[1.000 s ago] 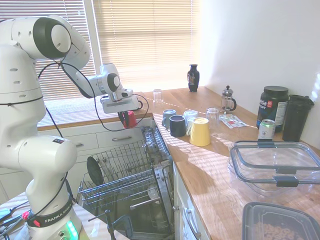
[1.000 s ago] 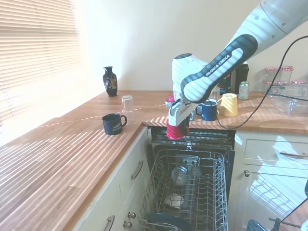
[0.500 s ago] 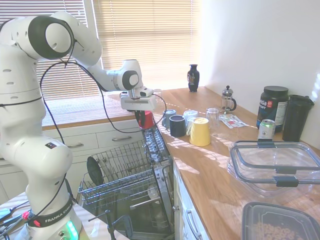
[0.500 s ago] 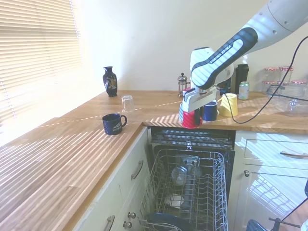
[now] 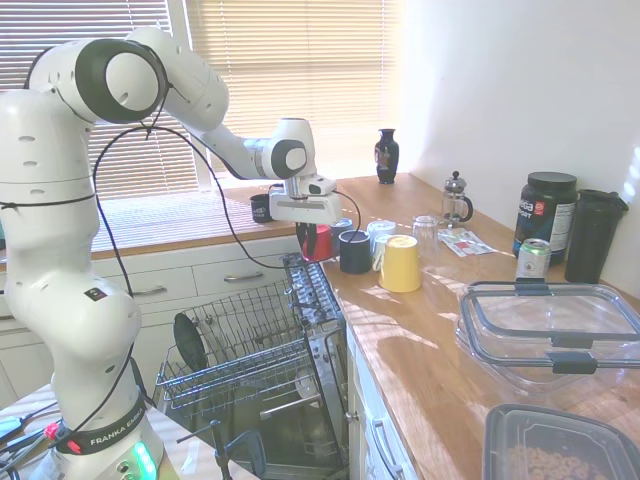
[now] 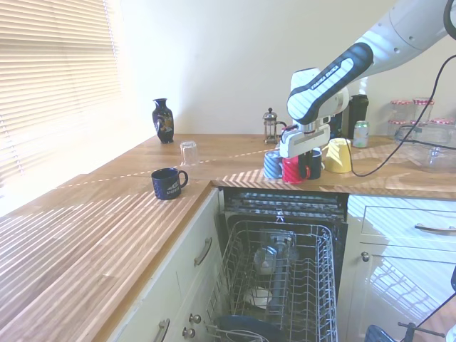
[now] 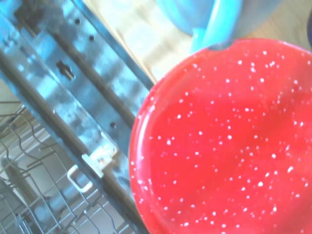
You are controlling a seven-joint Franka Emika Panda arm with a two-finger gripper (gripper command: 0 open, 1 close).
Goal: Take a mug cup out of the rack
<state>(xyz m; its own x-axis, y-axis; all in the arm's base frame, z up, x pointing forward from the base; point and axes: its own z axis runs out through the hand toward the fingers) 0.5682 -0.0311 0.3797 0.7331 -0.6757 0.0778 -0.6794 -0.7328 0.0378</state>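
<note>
The pincer (image 6: 295,158) is closed on the red mug (image 6: 293,171), holding it upside down at the worktop (image 6: 235,176) edge, clear of the rack (image 6: 285,285), which lies well below it in the open dishwasher. Just beside the pincer stand a light blue cup (image 6: 272,164) on one side and a dark navy cup (image 6: 313,164) on the other, with a yellow cup (image 6: 338,155) beyond. In the wrist view the mug's (image 7: 224,141) speckled red base fills most of the picture.
</note>
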